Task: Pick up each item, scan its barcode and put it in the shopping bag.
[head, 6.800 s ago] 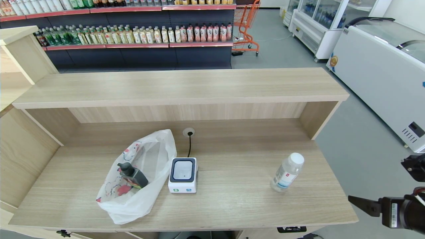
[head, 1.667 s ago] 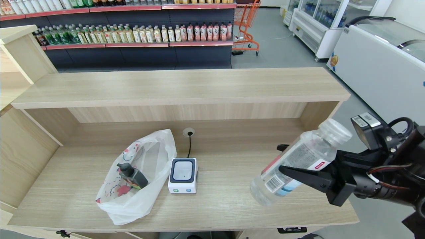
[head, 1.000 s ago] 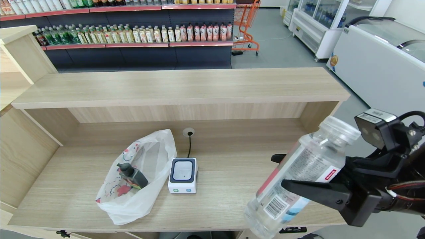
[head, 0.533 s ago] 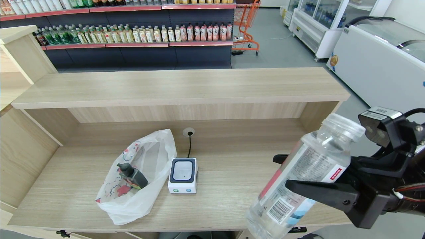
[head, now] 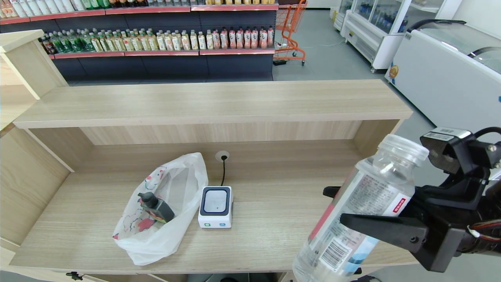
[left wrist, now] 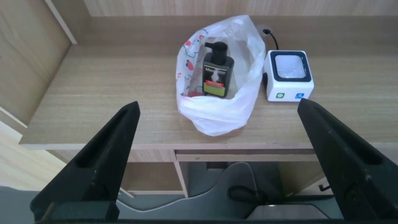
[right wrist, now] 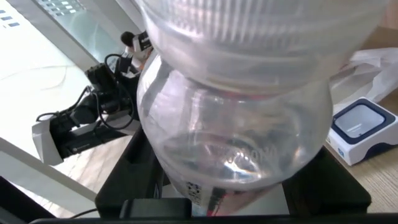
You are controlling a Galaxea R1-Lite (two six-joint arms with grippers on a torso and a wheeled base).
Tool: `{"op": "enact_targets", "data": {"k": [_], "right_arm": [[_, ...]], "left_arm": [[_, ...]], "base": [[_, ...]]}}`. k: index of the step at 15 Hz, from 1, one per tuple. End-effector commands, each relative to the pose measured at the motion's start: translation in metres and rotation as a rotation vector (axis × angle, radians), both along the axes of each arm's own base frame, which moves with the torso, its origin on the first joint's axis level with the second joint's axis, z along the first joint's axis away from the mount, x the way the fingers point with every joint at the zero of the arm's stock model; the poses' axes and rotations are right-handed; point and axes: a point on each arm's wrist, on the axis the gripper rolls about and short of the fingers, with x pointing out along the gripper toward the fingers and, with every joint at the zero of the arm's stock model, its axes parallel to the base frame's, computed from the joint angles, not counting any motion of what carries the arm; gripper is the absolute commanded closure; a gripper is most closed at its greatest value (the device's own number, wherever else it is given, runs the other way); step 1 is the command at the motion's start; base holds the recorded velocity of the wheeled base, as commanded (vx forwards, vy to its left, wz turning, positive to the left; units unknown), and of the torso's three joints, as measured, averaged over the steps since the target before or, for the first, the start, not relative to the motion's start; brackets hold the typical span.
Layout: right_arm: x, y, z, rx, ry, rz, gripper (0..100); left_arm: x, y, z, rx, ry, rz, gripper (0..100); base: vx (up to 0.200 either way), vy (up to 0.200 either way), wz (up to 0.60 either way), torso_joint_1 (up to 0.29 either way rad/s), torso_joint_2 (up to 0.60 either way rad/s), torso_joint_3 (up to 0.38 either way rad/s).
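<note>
My right gripper (head: 334, 205) is shut on a clear water bottle (head: 364, 203), held tilted in the air over the counter's right front corner. Its white cap points up and right, and its barcode label (head: 332, 248) faces me. The same bottle (right wrist: 242, 124) looms close in the right wrist view. The white scanner (head: 215, 206) sits mid-counter, left of the bottle. Beside it lies the open white shopping bag (head: 168, 235) with a dark pump bottle (head: 156, 207) inside. My left gripper (left wrist: 217, 165) hangs open in front of the counter, facing the bag (left wrist: 214, 115) and scanner (left wrist: 288, 74).
A raised wooden shelf (head: 211, 102) runs along the back of the counter (head: 266, 219), with side walls at both ends. The scanner's black cable (head: 223, 170) goes back to a round grommet. Store shelves and freezers stand behind and to the right.
The bottle stood upright on the right of the counter; my right gripper has since closed on it, lifted and tilted it. Over the last second it stayed in about the same place.
</note>
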Motion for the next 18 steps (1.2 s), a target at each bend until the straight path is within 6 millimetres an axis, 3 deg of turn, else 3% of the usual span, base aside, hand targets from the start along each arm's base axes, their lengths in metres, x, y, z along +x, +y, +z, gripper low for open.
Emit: {"op": "enact_targets", "data": {"k": [1,13,15,18], "right_arm": [[0.0,0.0,-0.001,-0.003,0.004,0.0,100],[-0.005,-0.003,0.004,0.003,-0.025,0.022,100],[-0.002,-0.016,0.005,-0.003,-0.071,-0.059,100],[-0.003,-0.057,-0.001,-0.177,-0.274,-0.311,100]], "left_arm": [[0.0,0.0,0.0,0.0,0.001,0.0,0],[0.0,0.0,0.0,0.0,0.001,0.0,0],[0.0,0.0,0.0,0.0,0.001,0.0,0],[0.0,0.0,0.0,0.001,0.001,0.001,0]], "base": [[0.0,0.0,0.0,0.0,0.0,0.0],[0.0,0.0,0.0,0.0,0.0,0.0],[0.0,0.0,0.0,0.0,0.0,0.0],[0.0,0.0,0.0,0.0,0.0,0.0]]}}
